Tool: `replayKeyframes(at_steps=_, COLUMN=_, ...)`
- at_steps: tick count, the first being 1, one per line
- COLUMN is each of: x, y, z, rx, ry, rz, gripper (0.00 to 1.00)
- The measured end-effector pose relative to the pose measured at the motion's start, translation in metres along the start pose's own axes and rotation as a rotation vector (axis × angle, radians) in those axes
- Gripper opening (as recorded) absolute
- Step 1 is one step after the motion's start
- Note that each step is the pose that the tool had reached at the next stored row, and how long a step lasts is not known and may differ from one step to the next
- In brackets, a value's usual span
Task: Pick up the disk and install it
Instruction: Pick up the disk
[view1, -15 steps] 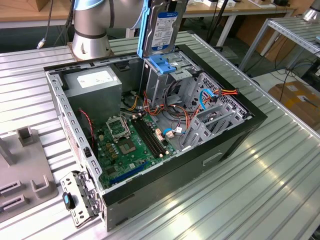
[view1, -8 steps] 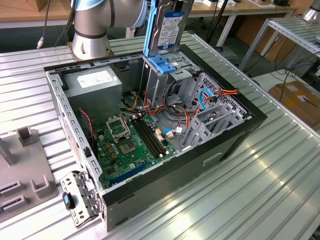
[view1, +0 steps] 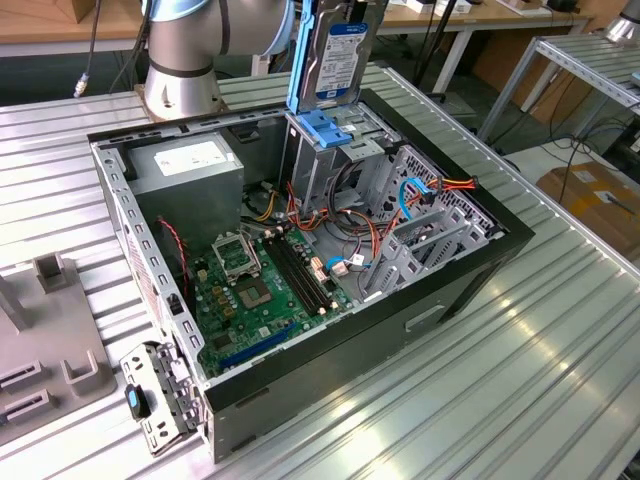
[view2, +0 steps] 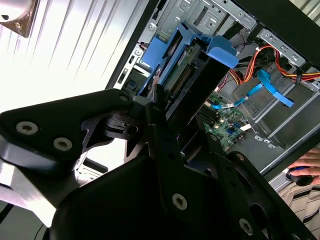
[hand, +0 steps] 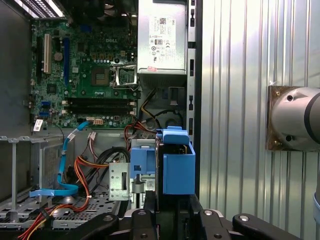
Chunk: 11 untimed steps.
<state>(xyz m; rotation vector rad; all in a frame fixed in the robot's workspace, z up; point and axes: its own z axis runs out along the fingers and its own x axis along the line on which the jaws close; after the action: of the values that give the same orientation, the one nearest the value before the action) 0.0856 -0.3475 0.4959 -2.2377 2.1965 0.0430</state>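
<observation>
The disk, a silver drive with a white-and-blue label in blue carrier rails, hangs upright over the back of the open computer case. Its lower blue end sits just at the top of the metal drive cage. In both wrist views I look down along it: the blue carrier points into the case. My gripper is shut on the disk's upper end, its black fingers clamped on either side.
Inside the case lie a grey power supply, the green motherboard and orange and blue cables. The arm's base stands behind the case. A grey fixture sits at the exterior view's left. A person's hand rests nearby.
</observation>
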Motion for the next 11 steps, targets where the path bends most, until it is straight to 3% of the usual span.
replayKeyframes(at_steps=5, x=0.0000, y=-0.0001, z=0.0000, rx=0.0000, ry=-0.0001, rz=0.000, gripper=0.35)
replayKeyframes(at_steps=8, x=0.0002, y=-0.0098, z=0.0001, rx=0.0000, ry=0.0001, rz=0.000, gripper=0.35)
replayKeyframes(at_steps=11, x=0.0002, y=-0.0148, z=0.0006, rx=0.0000, ry=0.0000, rz=0.000, gripper=0.35)
